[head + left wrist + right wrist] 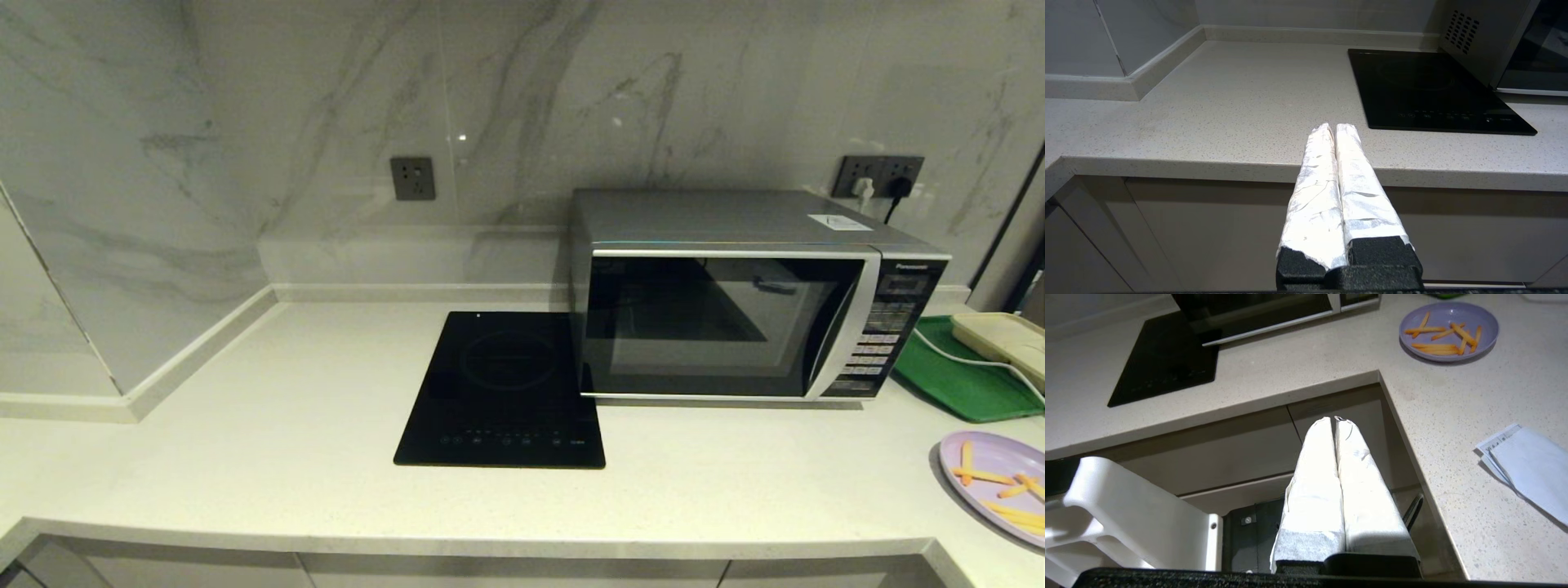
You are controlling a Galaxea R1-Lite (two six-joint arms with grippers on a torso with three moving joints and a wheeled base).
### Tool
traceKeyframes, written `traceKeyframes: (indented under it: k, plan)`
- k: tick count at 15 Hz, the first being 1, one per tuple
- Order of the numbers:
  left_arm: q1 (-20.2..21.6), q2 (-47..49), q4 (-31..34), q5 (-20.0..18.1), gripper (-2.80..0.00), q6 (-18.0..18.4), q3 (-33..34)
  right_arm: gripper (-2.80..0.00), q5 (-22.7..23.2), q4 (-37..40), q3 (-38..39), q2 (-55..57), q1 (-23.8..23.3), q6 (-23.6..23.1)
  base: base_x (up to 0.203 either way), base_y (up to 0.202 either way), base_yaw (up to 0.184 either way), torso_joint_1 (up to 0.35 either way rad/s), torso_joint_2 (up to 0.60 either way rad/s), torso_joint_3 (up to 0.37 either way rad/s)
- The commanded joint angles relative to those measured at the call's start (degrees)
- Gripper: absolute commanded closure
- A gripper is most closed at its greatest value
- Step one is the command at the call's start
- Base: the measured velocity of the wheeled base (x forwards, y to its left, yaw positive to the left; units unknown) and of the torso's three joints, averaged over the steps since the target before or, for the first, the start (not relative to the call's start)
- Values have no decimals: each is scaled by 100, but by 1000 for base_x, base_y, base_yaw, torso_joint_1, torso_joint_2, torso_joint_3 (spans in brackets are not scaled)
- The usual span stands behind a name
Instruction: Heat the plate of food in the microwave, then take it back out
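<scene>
Right claw (1334, 419) pressed closed, empty, off surface (286, 425) edge; left claw (1334, 127) closed too, parked. Microwave (735, 318) reads "Panasonic", door closed. Plate of food (992, 482) w/ fries sits front-right of it, near green tray (951, 380).

Neither arm shows in my head view. L gripper (1335, 127): fingers (1314, 183) pressed together, wrapped in silver foil-like tape, black base behind them, nothing held. It hangs low, in front of me, tips pointing fwd and about level. R gripper (1334, 419): fingers (1361, 486) closed too, white-wrapped, tips touching, nothing between them. It sits high, pointing down and fwd. A white part of my body (1139, 514) shows beside the R wrist.
</scene>
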Motion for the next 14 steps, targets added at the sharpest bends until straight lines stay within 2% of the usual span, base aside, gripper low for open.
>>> traceKeyframes:
  k: [1,4,7,11,14]
  plan:
    - [2,0,-2,5,0,-5,1,0,25,28,178,-301,118,4,0,0,0,0,0,0]
    - [2,0,-2,4,0,-5,1,0,40,22,642,-771,287,-45,0,0,0,0,0,0]
    - [2,0,-2,4,0,-5,1,0,39,-464,1768,-1544,373,-275,0,0,0,0,0,0]
    - [2,0,-2,4,0,-5,1,0,360,-1823,3381,-1761,381,-553,0,0,0,0,0,0]
    - [2,0,-2,4,0,-9,1,0,484,-3486,5160,-1774,382,-575,0,0,0,0,0,0]
